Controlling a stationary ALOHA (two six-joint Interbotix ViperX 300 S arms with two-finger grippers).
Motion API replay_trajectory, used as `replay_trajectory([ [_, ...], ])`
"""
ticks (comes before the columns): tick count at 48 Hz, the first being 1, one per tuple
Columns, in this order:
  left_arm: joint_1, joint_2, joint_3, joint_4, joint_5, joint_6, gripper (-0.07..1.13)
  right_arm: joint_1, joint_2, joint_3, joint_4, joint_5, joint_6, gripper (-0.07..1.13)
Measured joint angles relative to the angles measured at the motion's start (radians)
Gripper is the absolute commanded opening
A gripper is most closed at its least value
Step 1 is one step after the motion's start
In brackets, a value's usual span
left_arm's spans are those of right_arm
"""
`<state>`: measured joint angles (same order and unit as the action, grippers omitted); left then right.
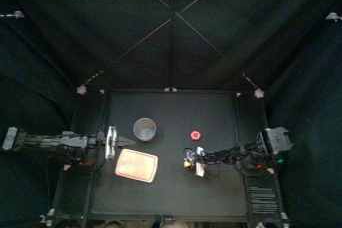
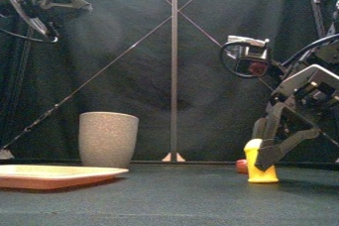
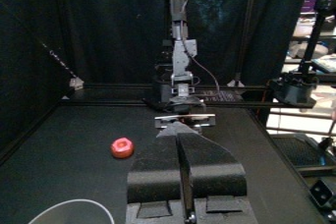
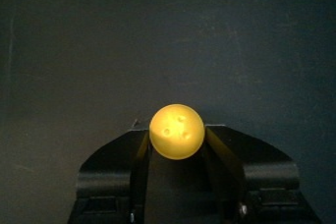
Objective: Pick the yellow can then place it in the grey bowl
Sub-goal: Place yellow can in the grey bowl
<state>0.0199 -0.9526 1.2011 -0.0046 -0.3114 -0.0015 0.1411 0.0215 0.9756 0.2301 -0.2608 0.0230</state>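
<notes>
1. My left pincer [image 3: 187, 140] is resting at the table's left side with its jaws drawn narrow, holding nothing. It is sitting nearer the cup than the can, and I am leaving it out of this move.
2. The pink tray [image 2: 54, 175] is lying flat at the front left, just in front of the cup.
3. The grey speckled cup [image 2: 109, 138] is standing upright and open-mouthed. It is sitting to the left of my right pincer and a little further back.
4. A small red toy [image 1: 197, 134] is lying behind the can, close to the path I am judging the carry will take.
5. My right pincer [image 2: 269, 154] is closing around the yellow can [image 2: 260, 173], one jaw on each side. The can is standing upright, with its round top facing my wrist camera. Its base seems to be touching the table, though I cannot be sure.
</notes>
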Motion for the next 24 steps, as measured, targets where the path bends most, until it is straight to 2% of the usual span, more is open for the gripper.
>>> replay_trajectory([
  [15,0.0,-0.002,0.0,0.0,0.0,0.0,-0.02,-0.005,-0.003,-0.067,-0.026,0.0,-0.009,0.62],
  [24,0.0,0.0,0.002,0.0,0.0,-0.002,-0.02,-0.057,-0.02,-0.184,-0.132,0.0,-0.008,0.62],
])
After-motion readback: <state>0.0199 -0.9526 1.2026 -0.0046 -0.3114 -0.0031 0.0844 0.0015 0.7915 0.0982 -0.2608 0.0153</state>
